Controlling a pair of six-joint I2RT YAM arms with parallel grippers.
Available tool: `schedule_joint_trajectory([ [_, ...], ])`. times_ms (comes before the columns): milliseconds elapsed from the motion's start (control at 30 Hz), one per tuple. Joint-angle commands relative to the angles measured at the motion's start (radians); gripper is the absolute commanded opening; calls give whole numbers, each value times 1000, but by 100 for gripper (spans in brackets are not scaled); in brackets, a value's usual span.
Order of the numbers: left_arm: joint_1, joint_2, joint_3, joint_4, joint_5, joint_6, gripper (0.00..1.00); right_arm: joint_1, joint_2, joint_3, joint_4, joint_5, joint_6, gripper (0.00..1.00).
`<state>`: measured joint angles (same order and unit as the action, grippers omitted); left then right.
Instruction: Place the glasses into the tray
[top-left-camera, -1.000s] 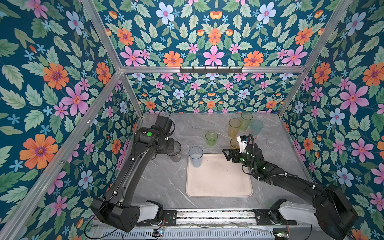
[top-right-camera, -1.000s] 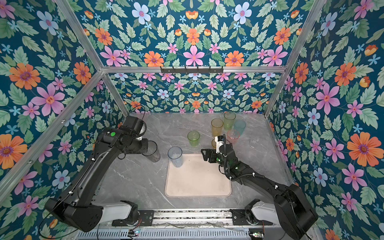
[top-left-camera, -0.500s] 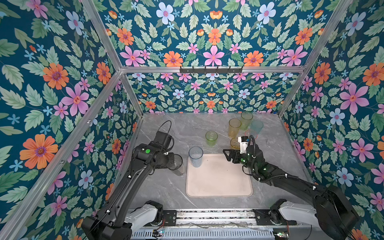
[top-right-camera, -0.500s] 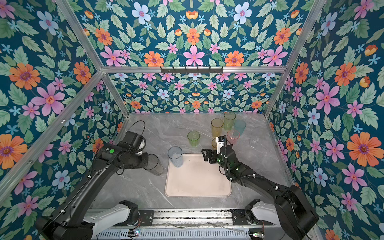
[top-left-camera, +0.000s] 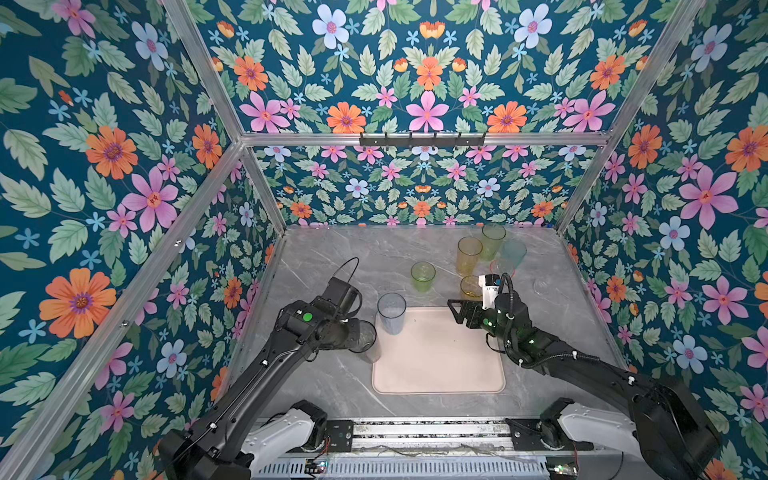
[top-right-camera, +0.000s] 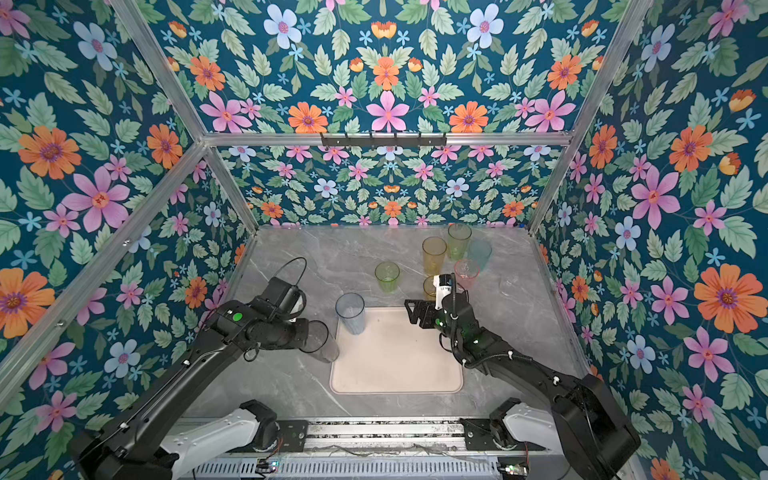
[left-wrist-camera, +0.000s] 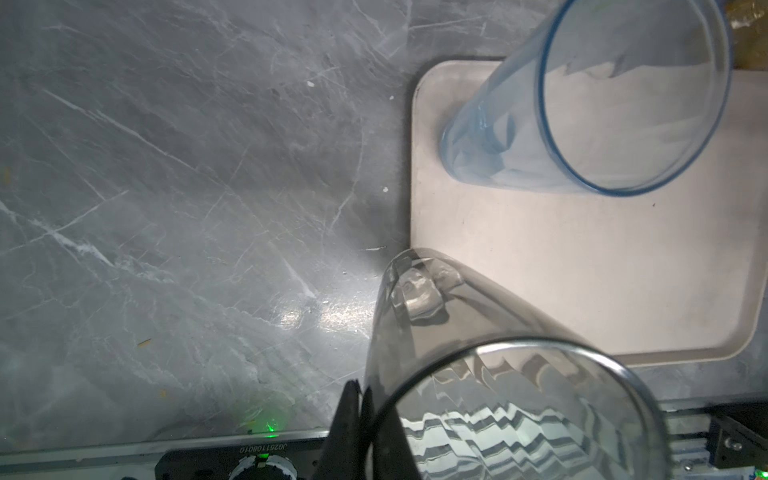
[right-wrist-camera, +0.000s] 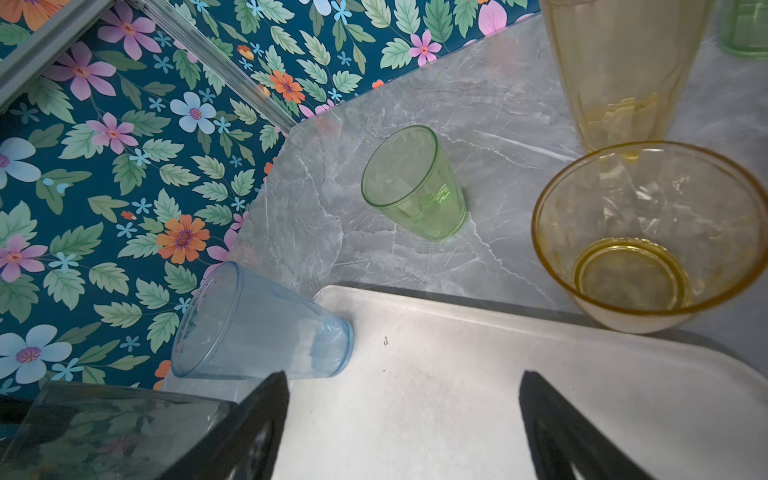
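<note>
Smoke-grey tumbler (left-wrist-camera: 457, 332) pinched by its rim in my left gripper (left-wrist-camera: 357, 390), just beside the tray (top-left-camera: 440, 374), left edge. Blue tumbler (top-left-camera: 391, 316) stands in its far-left corner. My right gripper (right-wrist-camera: 403, 376) hangs spread over its far edge.

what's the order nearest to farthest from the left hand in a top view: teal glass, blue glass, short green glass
1. blue glass, on the tray's far left corner
2. short green glass, just behind the tray
3. teal glass, back right cluster
</note>
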<state>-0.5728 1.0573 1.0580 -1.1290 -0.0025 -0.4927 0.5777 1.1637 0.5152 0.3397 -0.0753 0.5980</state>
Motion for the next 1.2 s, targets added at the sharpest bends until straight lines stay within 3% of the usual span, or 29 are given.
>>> schedule_joint_trajectory([
  [0, -37, 16, -4, 54, -23, -47, 0, 1, -5, 0, 28, 12, 6, 88],
  [467, -193, 135, 24, 119, -104, -117, 0, 0, -10, -5, 30, 20, 10, 88],
  [1167, -270, 251, 45, 155, -125, -132, 0, 1, -15, -11, 34, 23, 13, 88],
])
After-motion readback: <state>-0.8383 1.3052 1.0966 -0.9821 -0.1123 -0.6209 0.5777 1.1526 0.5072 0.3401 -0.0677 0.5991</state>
